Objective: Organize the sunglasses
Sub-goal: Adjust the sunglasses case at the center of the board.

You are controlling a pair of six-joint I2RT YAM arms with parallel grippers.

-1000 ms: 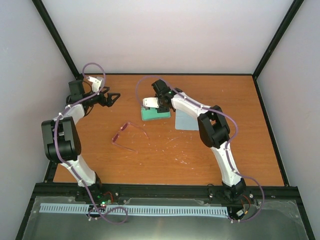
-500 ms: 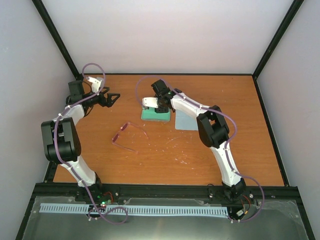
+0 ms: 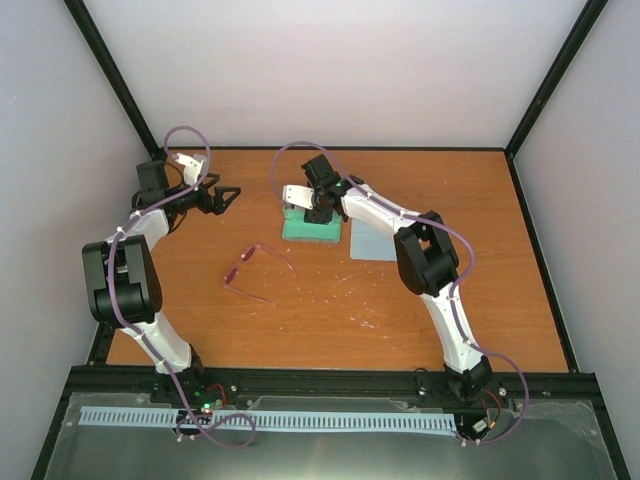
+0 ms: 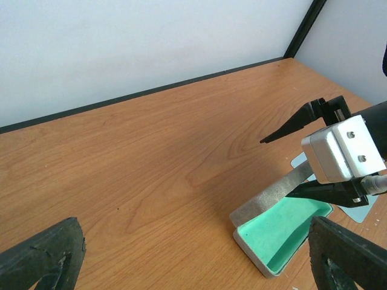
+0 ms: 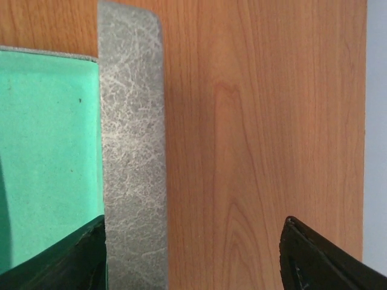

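Big wooden table [image 3: 480, 300], with both arms stretched out toward the far side. The right arm [image 3: 385, 213] reaches long and bends over to its left. The left arm [image 3: 125, 275] is folded up tall with its wrist swung out level along the far-left part of the table. The grey glasses case [image 4: 275, 232] sits directly under the right gripper [image 4: 275, 168], open with the teal lining showing and its lid flap [image 5: 133, 151] tipped up. That gripper's jaws are spread with the flap between them, resting near one finger and not pinched as far as I can see. The light blue cloth [image 3: 372, 243] lies flat just to the right of that gripper, beside the case. The pink-framed sunglasses [image 3: 255, 268] are on bare wood, back toward the bases from both grippers. They're well apart from the case, off the right gripper's left and roughly between the two tools. Their front runs on a diagonal and the temples look unfolded, trailing toward the right arm's side, though the frame is so thin from overhead that I wouldn't swear to it. The left gripper [image 3: 230, 194] is wide open, holding nothing, and pointing across toward the case. I'd guess it's the one to go back for the glasses, since it's free and slightly nearer.
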